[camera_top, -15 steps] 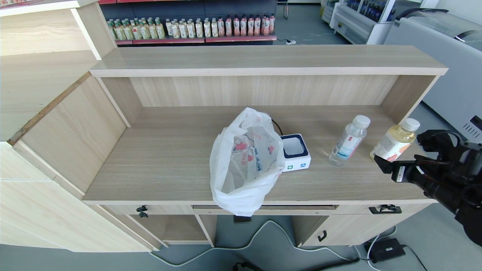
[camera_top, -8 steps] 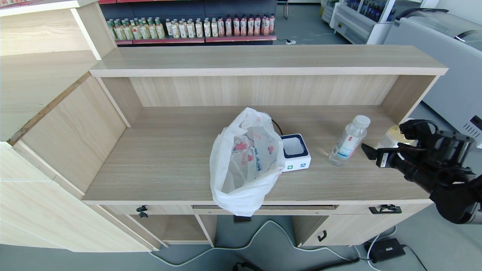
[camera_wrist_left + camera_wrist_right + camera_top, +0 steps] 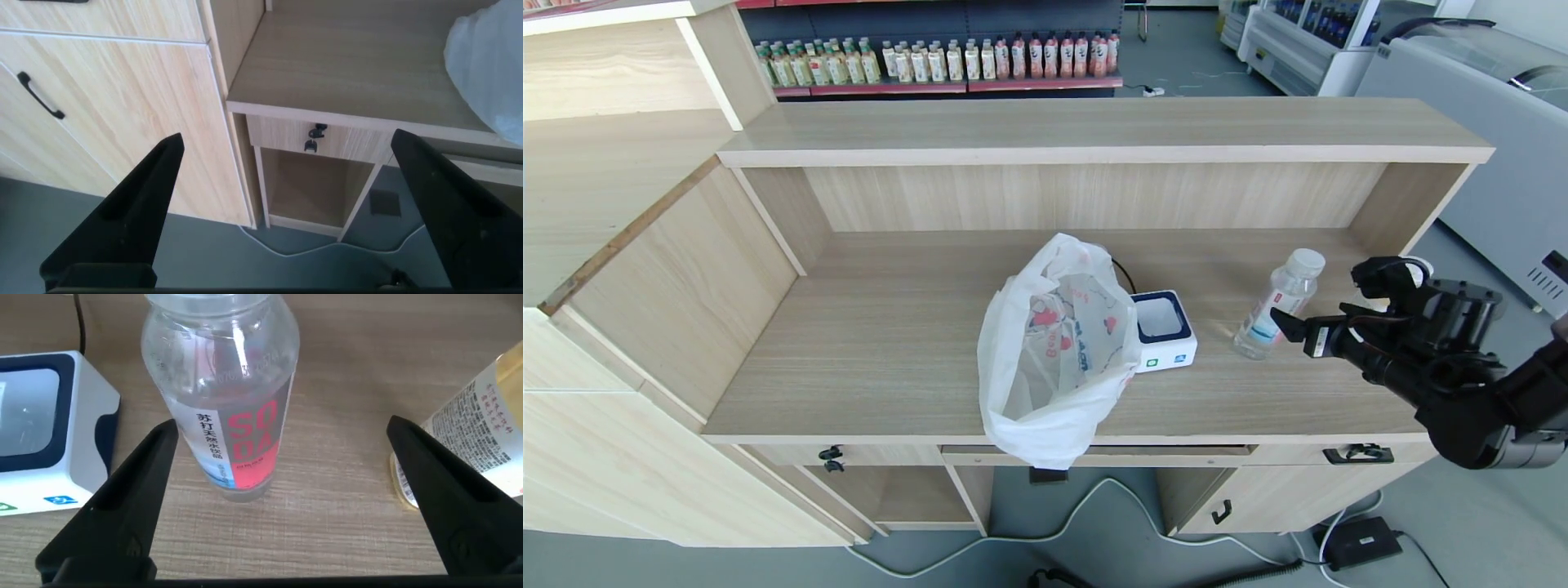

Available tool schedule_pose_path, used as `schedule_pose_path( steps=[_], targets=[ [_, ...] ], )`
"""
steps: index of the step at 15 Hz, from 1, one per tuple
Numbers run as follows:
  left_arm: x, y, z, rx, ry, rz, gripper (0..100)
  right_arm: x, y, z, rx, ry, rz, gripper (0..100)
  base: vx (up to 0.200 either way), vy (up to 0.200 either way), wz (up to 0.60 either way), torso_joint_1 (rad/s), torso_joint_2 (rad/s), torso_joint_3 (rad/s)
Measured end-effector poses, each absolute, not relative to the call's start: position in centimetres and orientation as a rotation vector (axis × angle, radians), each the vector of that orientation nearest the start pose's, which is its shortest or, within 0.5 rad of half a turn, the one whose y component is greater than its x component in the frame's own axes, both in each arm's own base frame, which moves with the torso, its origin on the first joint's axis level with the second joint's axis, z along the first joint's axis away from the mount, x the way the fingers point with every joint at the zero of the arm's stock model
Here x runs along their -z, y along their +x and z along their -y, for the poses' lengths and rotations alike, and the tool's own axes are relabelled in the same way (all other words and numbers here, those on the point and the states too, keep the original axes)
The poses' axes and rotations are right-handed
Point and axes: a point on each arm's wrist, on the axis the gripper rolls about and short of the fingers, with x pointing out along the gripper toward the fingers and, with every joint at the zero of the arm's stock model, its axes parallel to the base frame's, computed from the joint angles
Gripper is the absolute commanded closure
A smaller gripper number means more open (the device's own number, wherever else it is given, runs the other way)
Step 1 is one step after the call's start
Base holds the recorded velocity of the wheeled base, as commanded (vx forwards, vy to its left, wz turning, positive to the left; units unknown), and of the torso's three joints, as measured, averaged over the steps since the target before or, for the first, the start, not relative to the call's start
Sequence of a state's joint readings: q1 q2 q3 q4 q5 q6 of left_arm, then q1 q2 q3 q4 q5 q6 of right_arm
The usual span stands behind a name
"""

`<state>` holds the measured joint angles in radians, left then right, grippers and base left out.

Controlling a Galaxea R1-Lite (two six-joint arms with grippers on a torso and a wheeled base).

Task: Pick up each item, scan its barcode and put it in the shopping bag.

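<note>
Right gripper spread wide; arm stretched in low from the right, over the counter's near right part, fingers pointing left. Clear soda water bottle stood upright just ahead of the fingertips, nearer the left finger, touching neither. White cap, red-and-blue label; scanner to its left. Left gripper likewise spread.

We are in a shop: far beyond the jaws of the right gripper stands a red-edged shelf of bottled drinks, with white glass-topped freezer chests farther right. Under the jaws lies a pale wood-grain checkout counter, and to their left on it sit a white-and-blue box-shaped barcode scanner and a thin white plastic shopping bag.
</note>
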<state>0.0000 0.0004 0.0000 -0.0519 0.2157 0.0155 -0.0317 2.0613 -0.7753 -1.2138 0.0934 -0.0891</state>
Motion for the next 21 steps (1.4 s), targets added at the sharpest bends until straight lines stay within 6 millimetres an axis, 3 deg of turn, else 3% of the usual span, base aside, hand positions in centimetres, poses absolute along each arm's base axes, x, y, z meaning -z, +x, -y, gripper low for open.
schedule_pose_path(
  steps=[5,11,16,17,21],
  targets=[
    [-8.1,-2.3,-0.5,-0.216,0.01,0.049,0,-11.3,38.7,-0.3,-0.096,-0.037,-0.053,0,0.0,0.0,0.0,0.0,0.0,0.0],
    [-8.1,-2.3,-0.5,-0.216,0.01,0.049,0,-10.0,40.4,-2.7,-0.153,0.033,-0.043,0,0.0,0.0,0.0,0.0,0.0,0.0],
    [-8.1,-2.3,-0.5,-0.216,0.01,0.049,0,-9.6,42.4,-3.2,-0.163,0.06,0.001,0,0.0,0.0,0.0,0.0,0.0,0.0],
    [-8.1,-2.3,-0.5,-0.216,0.01,0.049,0,-9.4,42.6,-3.3,-0.162,0.06,0.001,100,0.0,0.0,0.0,0.0,0.0,0.0],
    [-8.1,-2.3,-0.5,-0.216,0.01,0.05,0,-8.6,43.0,-2.6,-0.14,0.056,-0.01,100,0.0,0.0,0.0,0.0,0.0,0.0]
  ],
)
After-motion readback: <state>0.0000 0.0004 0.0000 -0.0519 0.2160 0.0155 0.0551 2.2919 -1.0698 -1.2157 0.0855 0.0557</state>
